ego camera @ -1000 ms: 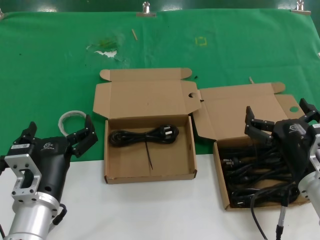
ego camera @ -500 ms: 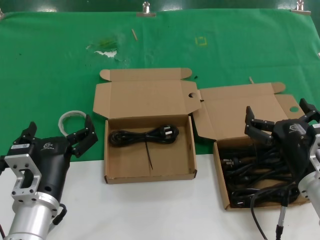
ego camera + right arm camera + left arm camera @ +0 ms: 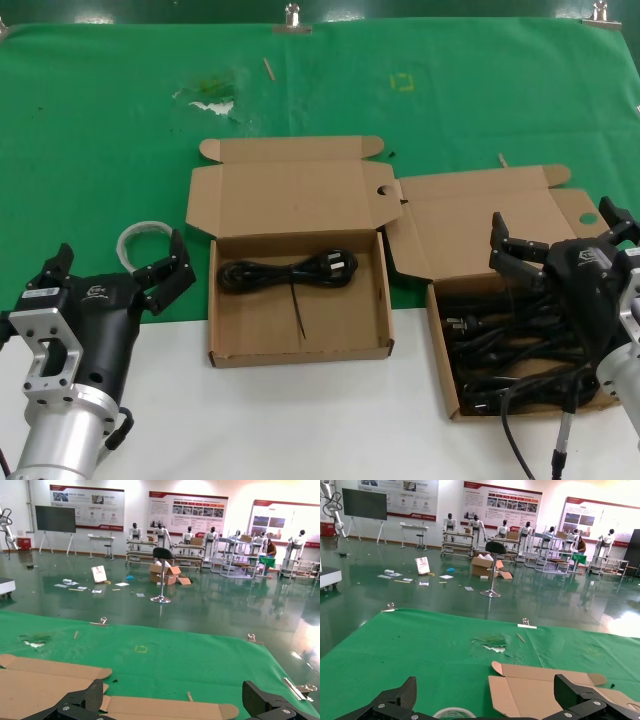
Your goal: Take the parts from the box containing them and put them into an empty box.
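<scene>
The box containing the parts lies at the right, its lid folded back, with several coiled black power cords piled inside. My right gripper hovers open over its far part with nothing between its fingers. The other box lies in the middle with its lid open. One cord rests along its far side, and the rest of its floor is bare. My left gripper stands open and holds nothing, to the left of that box. The left wrist view shows the middle box's lid past my left gripper.
A clear ring of tubing lies on the green cloth just beyond the left gripper, also visible as the ring in the left wrist view. White table surface runs along the front. Small scraps lie at the far left.
</scene>
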`<state>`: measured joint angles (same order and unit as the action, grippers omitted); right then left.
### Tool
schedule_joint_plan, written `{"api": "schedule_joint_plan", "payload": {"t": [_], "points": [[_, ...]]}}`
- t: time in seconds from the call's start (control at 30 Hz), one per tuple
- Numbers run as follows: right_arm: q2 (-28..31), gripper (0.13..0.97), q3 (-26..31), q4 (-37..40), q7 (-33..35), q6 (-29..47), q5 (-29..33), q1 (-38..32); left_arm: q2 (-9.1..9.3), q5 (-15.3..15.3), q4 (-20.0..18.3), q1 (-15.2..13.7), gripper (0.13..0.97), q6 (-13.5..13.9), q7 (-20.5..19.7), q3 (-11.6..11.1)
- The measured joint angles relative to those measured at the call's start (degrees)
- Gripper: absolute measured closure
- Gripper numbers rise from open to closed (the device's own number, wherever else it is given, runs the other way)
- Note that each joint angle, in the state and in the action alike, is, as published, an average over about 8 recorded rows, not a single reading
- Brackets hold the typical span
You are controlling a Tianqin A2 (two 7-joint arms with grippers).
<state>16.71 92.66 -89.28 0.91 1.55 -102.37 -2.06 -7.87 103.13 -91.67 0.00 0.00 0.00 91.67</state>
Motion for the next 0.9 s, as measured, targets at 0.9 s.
{"api": "schedule_joint_plan", "payload": {"t": [0.9], "points": [[0.0,0.129,0.0,0.0,0.0,0.0,0.0,0.0,0.0,0.0,0.0,0.0,0.132,0.0,0.0,0.0]]}}
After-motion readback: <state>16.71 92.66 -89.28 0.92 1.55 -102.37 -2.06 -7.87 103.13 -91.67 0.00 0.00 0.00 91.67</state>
